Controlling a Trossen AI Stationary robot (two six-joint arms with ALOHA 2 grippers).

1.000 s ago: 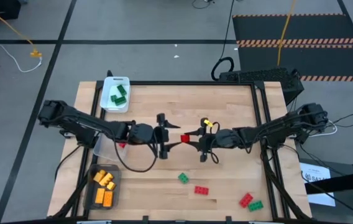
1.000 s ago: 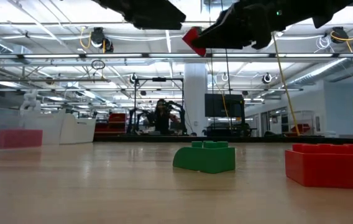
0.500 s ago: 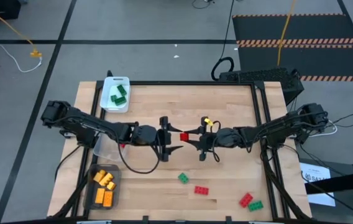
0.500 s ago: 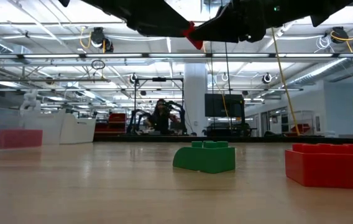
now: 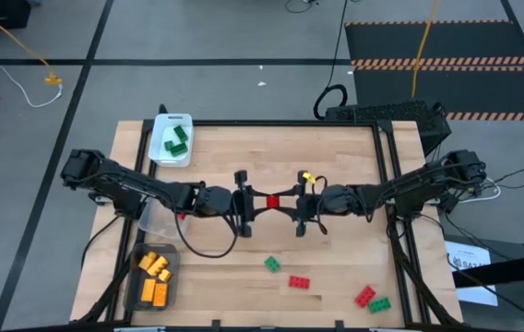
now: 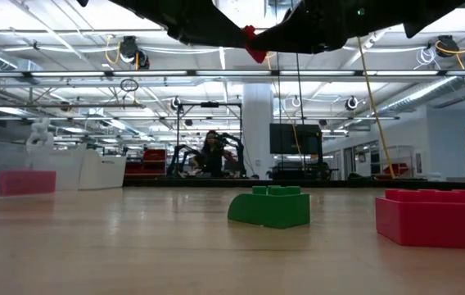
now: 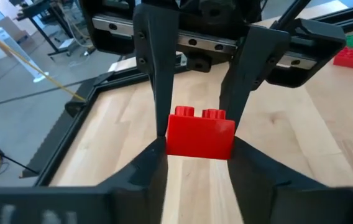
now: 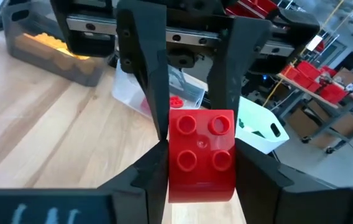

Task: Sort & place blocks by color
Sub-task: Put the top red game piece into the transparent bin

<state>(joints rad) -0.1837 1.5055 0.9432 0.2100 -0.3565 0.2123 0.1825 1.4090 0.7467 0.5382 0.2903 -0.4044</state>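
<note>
Above mid-table: I have a small red studded plastic brick [image 5: 272,200] hanging in the air between my two grippers, a handover.
Left gripper [image 5: 253,201]: its fingers [image 7: 155,93] sit against both sides of the brick [image 7: 199,133]; I judge it clamped on.
Right gripper [image 5: 290,201]: its fingers [image 8: 145,74] also flank the same brick [image 8: 201,155], touching it, so both hold it now.
Step in hand: passing a red block from the right arm to the left, I judge.
Next move calls for: the right jaws to let go fully before either arm pulls away, otherwise the brick twists or drops.
Near edge of wooden table [image 5: 336,148]: a green brick [image 5: 271,264], a red brick [image 5: 298,281], and a red and green pair [image 5: 372,299] lie unsorted.
Near left: dark tray [image 5: 136,288] of orange bricks.
Beside the left arm: clear tray [image 5: 153,223], one red piece inside.
Far left: white tray [image 5: 164,153] with green bricks.
In the way: nothing that I can see.
</note>
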